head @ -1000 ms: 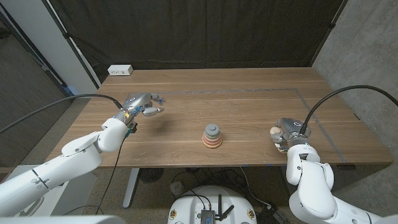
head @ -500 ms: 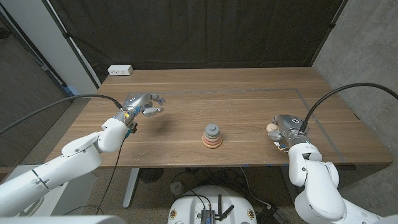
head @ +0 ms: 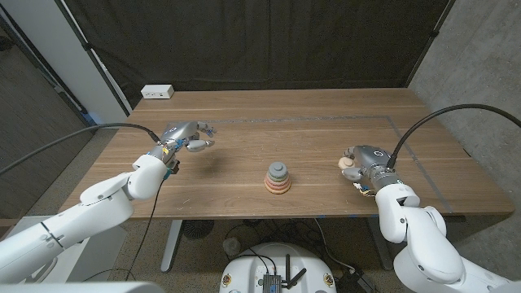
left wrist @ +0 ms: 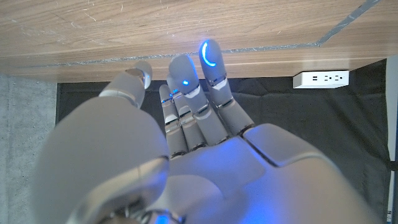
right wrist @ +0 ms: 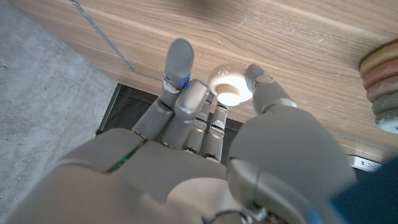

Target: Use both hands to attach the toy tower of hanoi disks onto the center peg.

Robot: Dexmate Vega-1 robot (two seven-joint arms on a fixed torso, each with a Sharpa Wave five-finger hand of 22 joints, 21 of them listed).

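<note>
right hand [head: 358,162] moved nearer the tower [head: 278,178], fingers holding small disk [right wrist: 228,86] (last one?) | left hand [head: 186,137] waits, fingers apart, holding nothing

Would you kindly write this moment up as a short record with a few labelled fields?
Surface: wooden table
Stack: disk stack on the center peg, near the table's front middle
Right hand: right hand pinches a small cream disk, to the right of the stack
Left hand: left hand over the table's left part, fingers apart, holding nothing
Background: white power strip at the back left corner
Remaining: cream disk not yet on the peg
</note>
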